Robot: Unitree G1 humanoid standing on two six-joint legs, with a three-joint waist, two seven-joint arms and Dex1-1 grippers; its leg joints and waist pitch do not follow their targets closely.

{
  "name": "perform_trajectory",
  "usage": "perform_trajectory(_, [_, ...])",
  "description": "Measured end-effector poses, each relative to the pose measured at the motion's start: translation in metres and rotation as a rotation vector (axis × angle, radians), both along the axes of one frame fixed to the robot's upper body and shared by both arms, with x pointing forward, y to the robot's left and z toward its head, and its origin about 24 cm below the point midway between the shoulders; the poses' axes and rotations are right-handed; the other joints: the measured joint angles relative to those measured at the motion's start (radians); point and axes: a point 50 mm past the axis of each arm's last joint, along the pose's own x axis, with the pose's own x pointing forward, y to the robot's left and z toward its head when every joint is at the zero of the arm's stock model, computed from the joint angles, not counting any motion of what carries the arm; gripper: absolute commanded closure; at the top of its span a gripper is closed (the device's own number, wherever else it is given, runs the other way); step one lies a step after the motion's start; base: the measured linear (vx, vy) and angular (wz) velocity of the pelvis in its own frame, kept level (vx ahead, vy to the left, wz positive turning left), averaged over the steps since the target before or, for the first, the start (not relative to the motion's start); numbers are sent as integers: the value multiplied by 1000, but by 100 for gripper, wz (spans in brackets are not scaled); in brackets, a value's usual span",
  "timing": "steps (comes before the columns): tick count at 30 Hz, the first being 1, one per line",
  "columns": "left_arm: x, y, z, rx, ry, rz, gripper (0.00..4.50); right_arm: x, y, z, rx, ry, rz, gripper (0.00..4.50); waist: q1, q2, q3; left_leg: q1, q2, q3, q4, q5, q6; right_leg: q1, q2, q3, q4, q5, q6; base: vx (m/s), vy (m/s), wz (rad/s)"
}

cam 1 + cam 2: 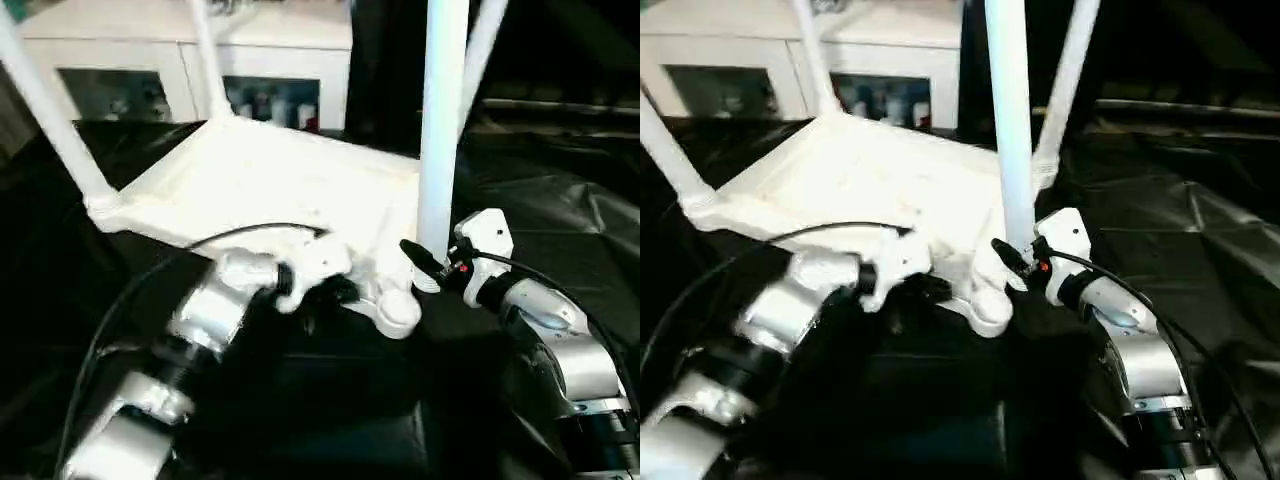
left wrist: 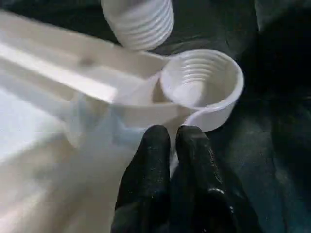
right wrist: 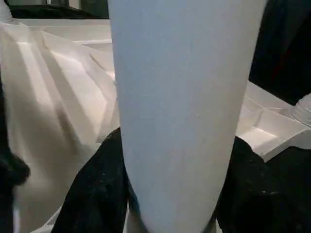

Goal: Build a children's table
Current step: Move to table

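Nearest of all, the left gripper (image 2: 171, 141) is seen with its fingers (image 2: 150, 160) pressed almost together, apparently pinching a thin rib of the children's table (image 1: 250, 180) just beside the near corner socket (image 2: 201, 80). That socket is empty, and its inner threads are exposed. Just beside the socket, the fourth leg (image 1: 440, 120) is held upright by the right gripper (image 1: 432, 268), whose fingers are clamped around the lower end of the tube. The leg's threaded end is seen close to the socket but not yet entered into it.

Beyond the socket, the children's table lies upside down on the black-covered tabletop (image 1: 560, 200), with three legs (image 1: 50, 120) already seated in the other corners and standing up at a slant. The task is therefore judged mostly done. What is left is for the last leg to be lined up over the socket, screwed in, and the table turned over.

Farthest from the socket, a white cabinet (image 1: 150, 50) with glass doors is visible. Nothing is seen blocking the socket, though the left gripper's black cable (image 1: 250, 232) is draped across the table's underside near it.
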Motion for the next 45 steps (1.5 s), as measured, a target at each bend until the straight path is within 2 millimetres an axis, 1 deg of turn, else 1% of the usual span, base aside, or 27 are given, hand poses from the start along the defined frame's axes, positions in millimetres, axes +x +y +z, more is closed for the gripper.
perform_trajectory(2, [5, 1, 11, 6, -19, -53, 353, 0, -1, 1, 1, -7, -5, 259, 0, 2, -1, -3, 0, 0, 0, 3, 6, -3, 0, 0, 1, -2, 0, 53, -2, -2])
perform_trajectory(4, [10, 3, 17, 19, -52, -89, 330, 0, -2, 1, 0, -8, -8, 259, -2, 4, -1, -4, 0, 0, 0, 3, 7, -4, 0, 0, 1, -3, -2, 26, -1, 0])
perform_trajectory(8, [15, 5, 13, 60, -48, -146, 299, -1, -4, -1, -1, 0, -12, 259, -3, 10, 2, -8, 1, 0, 0, 3, 7, -9, 0, -1, 3, -3, -2, 0, 0, 0])
perform_trajectory(10, [17, 7, 13, 80, -49, -169, 285, -2, -4, -2, -2, 3, -13, 259, -5, 16, 5, -8, 1, 0, 1, 4, 6, -9, 0, -1, 4, -3, -2, 0, 0, 0])
perform_trajectory(11, [18, 8, 13, 89, -44, -184, 281, -2, -4, -2, -3, 3, -14, 259, -4, 17, 5, -8, 1, 0, 1, 4, 6, -9, 0, -1, 4, -3, -2, 0, 0, 0])
perform_trajectory(12, [19, 8, 13, 107, -41, -206, 276, -2, -5, -2, -4, 4, -15, 259, -4, 21, 4, -8, 1, 0, 1, 4, 7, -8, 0, -1, 4, -3, -2, 0, 0, 0])
perform_trajectory(13, [19, 9, 12, 127, -37, -219, 256, -3, -5, -3, -5, 5, -17, 259, -5, 25, 3, -7, 1, 0, 1, 4, 7, -8, 0, 0, 4, -3, -2, 0, 0, 0])
perform_trajectory(15, [21, 12, 7, 170, -23, -242, 256, -7, -7, -6, -7, 14, -22, 259, -5, 36, 2, -5, 1, 0, 2, 2, 3, -5, 0, 0, 4, -3, -2, 0, 0, 0])
perform_trajectory(17, [22, 14, 4, 184, -12, -245, 256, -10, -8, -9, -8, 27, -27, 259, -5, 43, 2, -4, 1, 1, 2, 2, 3, -5, 0, 0, 4, -3, -2, 0, 0, 0])
perform_trajectory(21, [24, 9, -2, 208, -28, -249, 256, -12, -12, -7, -10, 15, -43, 259, -4, 47, 1, -4, 1, 1, 2, 3, 5, -5, 0, -1, 6, -2, -2, 0, 0, 0])
perform_trajectory(25, [27, 4, -9, 214, -44, -210, 256, -13, -12, -7, -10, 12, -50, 259, -8, 48, 1, -4, 1, 1, 3, 5, 8, -4, 0, -1, 6, -3, -2, 0, 0, 0])
perform_trajectory(27, [27, 4, -12, 216, -45, -200, 282, -13, -13, -7, -10, 14, -53, 259, -10, 48, 1, -4, 1, 1, 4, 5, 8, -4, 0, -1, 6, -2, -2, 0, 0, 0])
perform_trajectory(30, [30, 7, -12, 227, -41, -181, 296, -13, -13, -8, -10, 18, -54, 259, -9, 48, 1, -4, 1, 1, 4, 6, 8, -4, 0, -1, 6, -3, -2, 0, 0, 0])
perform_trajectory(31, [30, 8, -14, 231, -35, -174, 310, -13, -13, -8, -10, 20, -54, 259, -8, 48, 1, -4, 1, 1, 4, 6, 8, -4, 0, -1, 6, -2, -2, 0, 0, 0])
perform_trajectory(32, [30, 9, -15, 234, -29, -170, 310, -13, -13, -8, -11, 20, -55, 259, -8, 48, 1, -4, 1, 1, 4, 6, 9, -4, 0, -1, 6, -3, -2, 0, 0, 0])
perform_trajectory(33, [30, 12, -17, 240, -16, -164, 335, -13, -13, -8, -11, 21, -55, 259, -8, 48, 1, -4, 1, 1, 4, 6, 9, -4, 0, -1, 6, -2, -2, 0, 0, 0])
perform_trajectory(34, [30, 14, -18, 246, -6, -161, 334, -13, -13, -8, -11, 21, -55, 259, -8, 48, 1, -5, 1, 1, 4, 6, 9, -4, 0, -1, 6, -2, -2, 0, 0, 0])
perform_trajectory(36, [31, 19, -17, 260, 17, -151, 342, -13, -13, -8, -11, 21, -54, 259, -8, 48, 1, -4, 2, 1, 4, 6, 9, -4, 0, -1, 6, -3, -2, 0, 0, 0])
perform_trajectory(38, [32, 23, -15, 278, 46, -147, 373, -13, -13, -8, -11, 21, -54, 259, -8, 48, 1, -4, 2, 1, 4, 6, 9, -4, 0, -1, 6, -3, -2, 0, 0, 0])
perform_trajectory(39, [33, 24, -14, 290, 59, -142, 378, -13, -12, -8, -11, 21, -54, 259, -8, 48, 1, -4, 2, 1, 4, 6, 9, -4, 0, -1, 6, -3, -2, 0, 0, 0])
perform_trajectory(40, [33, 26, -14, 314, 83, -141, 376, -13, -12, -8, -10, 21, -54, 259, -8, 48, 1, -4, 2, 1, 4, 6, 9, -4, 0, -1, 6, -3, -2, 0, 0, 0])
perform_trajectory(41, [33, 26, -13, 329, 96, -141, 388, -13, -12, -8, -8, 21, -54, 259, -9, 48, 1, -4, 2, 1, 4, 6, 9, -4, 0, -1, 6, -3, -2, 0, 0, 0])
perform_trajectory(42, [34, 26, -13, 344, 115, -121, 388, -13, -11, -8, -7, 21, -54, 259, -12, 49, 0, -4, 2, 1, 4, 6, 9, -4, 0, 0, 6, -3, -2, 0, 0, 0])
perform_trajectory(44, [35, 28, -13, 353, 140, -90, 411, -13, -11, -8, -7, 22, -53, 259, -16, 49, 0, -3, 2, 1, 4, 6, 9, -4, 0, 0, 7, -2, -2, 0, 0, 0])
perform_trajectory(45, [36, 28, -13, 351, 156, -74, 411, -13, -11, -8, -7, 22, -53, 259, -18, 49, 0, -2, 2, 1, 4, 6, 9, -4, 0, 0, 7, -2, -2, 0, 0, 0])
